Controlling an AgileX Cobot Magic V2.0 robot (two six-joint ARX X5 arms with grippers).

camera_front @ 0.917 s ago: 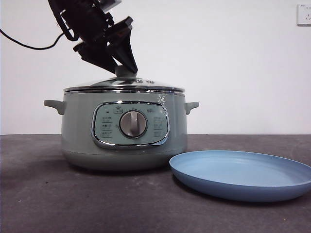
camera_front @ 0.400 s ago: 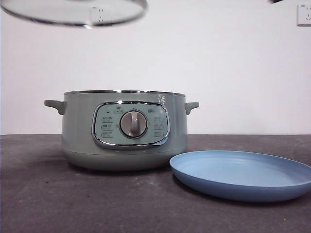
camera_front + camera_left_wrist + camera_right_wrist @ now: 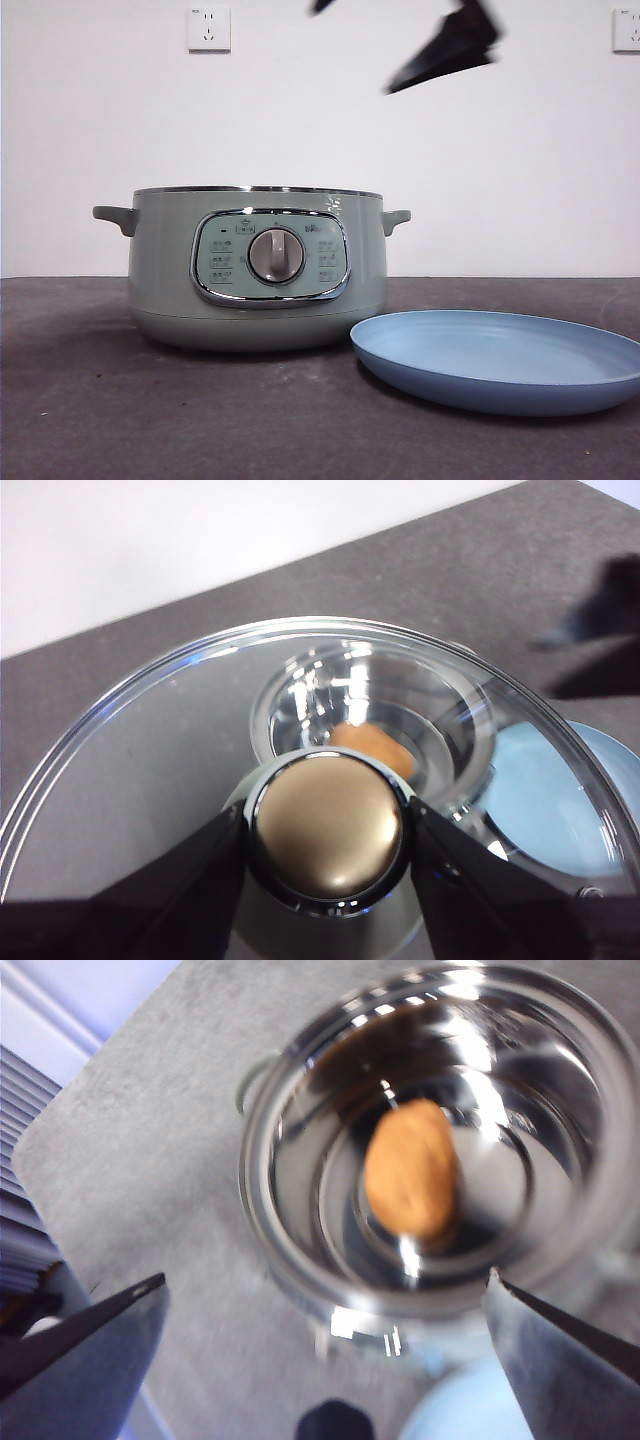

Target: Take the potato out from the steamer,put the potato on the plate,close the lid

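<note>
The sage-green steamer (image 3: 258,270) stands open on the dark table, with the blue plate (image 3: 500,360) lying just to its right. In the front view the potato is hidden behind the pot wall. My left gripper (image 3: 325,830) is shut on the knob of the glass lid (image 3: 130,750) and holds it high above the pot, out of the front view. Through the glass I see the potato (image 3: 370,745) in the pot. My right gripper (image 3: 325,1282) hangs open, jaws wide apart, above the steamer (image 3: 270,1210) and the orange-brown potato (image 3: 410,1170). It shows as a dark blurred shape (image 3: 445,50) at the top of the front view.
Two wall sockets (image 3: 208,28) (image 3: 626,30) sit on the white wall behind. The plate (image 3: 470,1410) lies close against the steamer's side. The table's edge (image 3: 60,1250) runs past the pot in the right wrist view. Dark bare tabletop (image 3: 120,400) lies in front of the pot.
The lid has been lifted off the steamer by the left gripper, up and out of the front view. The right gripper has come into view at the top.
</note>
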